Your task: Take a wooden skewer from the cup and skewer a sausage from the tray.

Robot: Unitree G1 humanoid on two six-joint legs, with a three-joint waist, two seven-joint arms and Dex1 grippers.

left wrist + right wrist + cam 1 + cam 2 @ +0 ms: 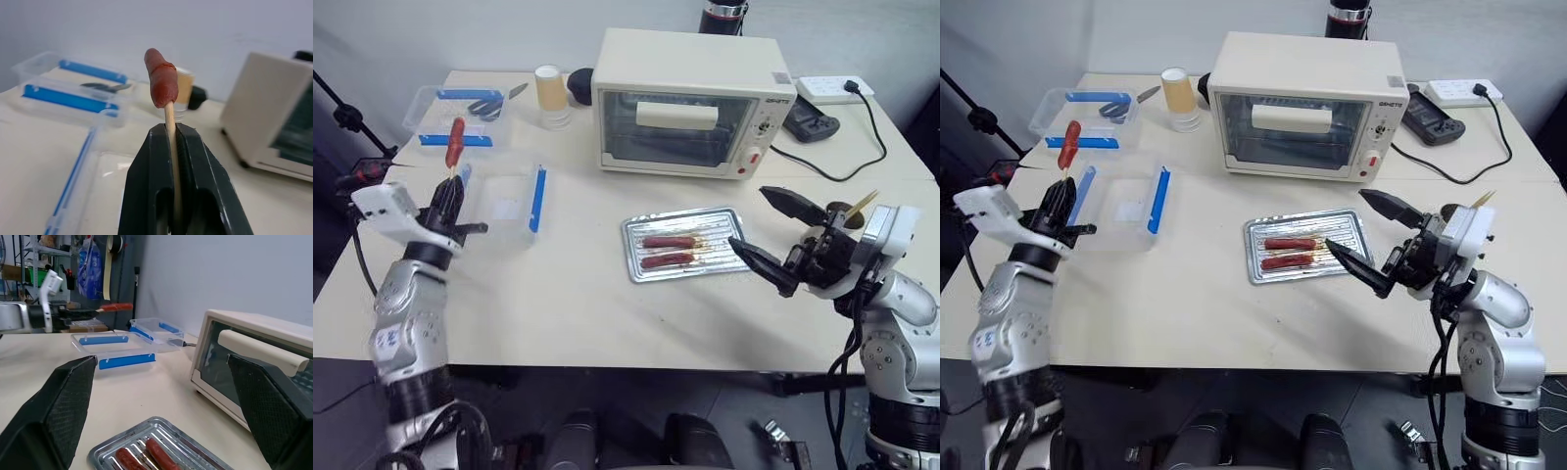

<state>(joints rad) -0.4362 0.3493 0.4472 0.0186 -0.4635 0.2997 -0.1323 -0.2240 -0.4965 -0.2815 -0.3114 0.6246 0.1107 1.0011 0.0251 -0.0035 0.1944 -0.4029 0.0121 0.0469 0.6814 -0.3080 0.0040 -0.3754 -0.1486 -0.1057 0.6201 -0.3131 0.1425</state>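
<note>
My left hand (pixel 449 199) pinches the skewer (pixel 169 117) with a sausage (pixel 456 140) speared on it, raised at far left; my right hand (pixel 773 233) hangs spread beside the tray (pixel 631 262), so skewering looks done.

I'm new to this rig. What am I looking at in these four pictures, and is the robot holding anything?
It is a two-armed humanoid robot. Two pictures come from its head, looking down over a table; the other two from cameras on its wrists. The left gripper is shut on a wooden skewer with a sausage stuck on its tip, raised near clear plastic boxes. The right gripper is open and empty beside a silver tray with two more sausages. Behind stands a small oven.
</note>
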